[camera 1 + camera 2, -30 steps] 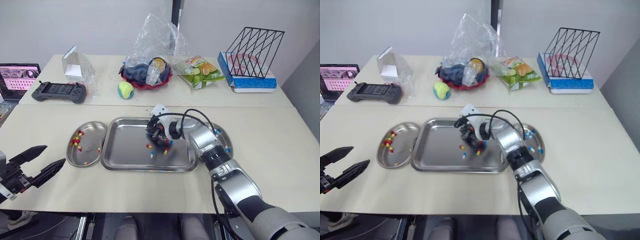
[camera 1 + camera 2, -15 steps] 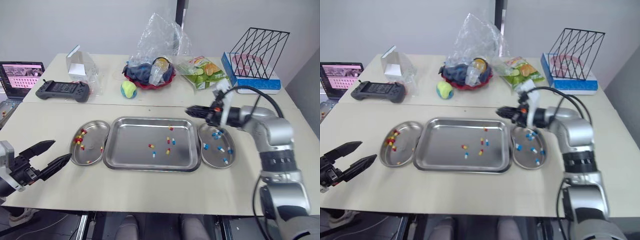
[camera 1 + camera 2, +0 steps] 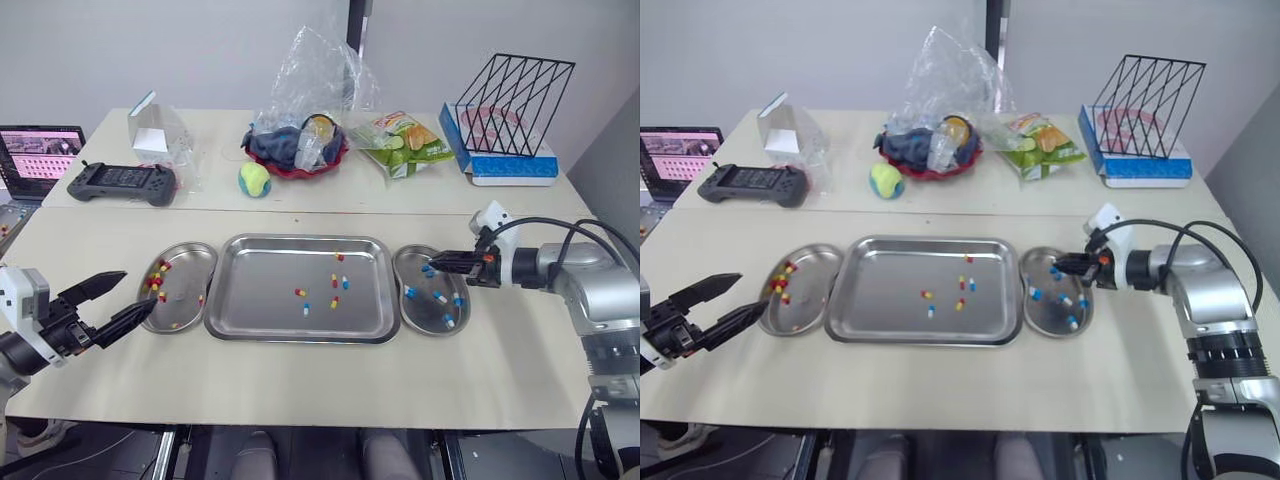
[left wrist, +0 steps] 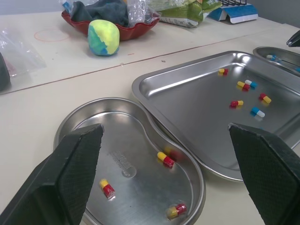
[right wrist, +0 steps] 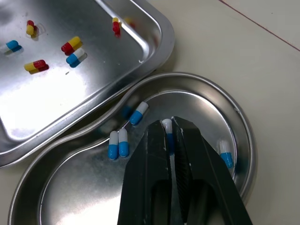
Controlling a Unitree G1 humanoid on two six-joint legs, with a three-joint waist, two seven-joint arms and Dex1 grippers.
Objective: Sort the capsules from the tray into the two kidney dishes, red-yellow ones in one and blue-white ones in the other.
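Clenched on a small blue-white capsule (image 5: 167, 126), the right end effector (image 3: 436, 261) hovers just above the shiny steel kidney-shaped dish (image 5: 84, 187) holding other blue-white capsules (image 5: 118, 143), apparently to drop it among its kind, with the rectangular steel tray (image 3: 260, 290) of unsorted capsules (image 5: 72, 44) just ahead of it.

Head stereo pair looks down over table (image 3: 300, 380); wrist cameras sit low, close, both catching tray (image 5: 70, 93)
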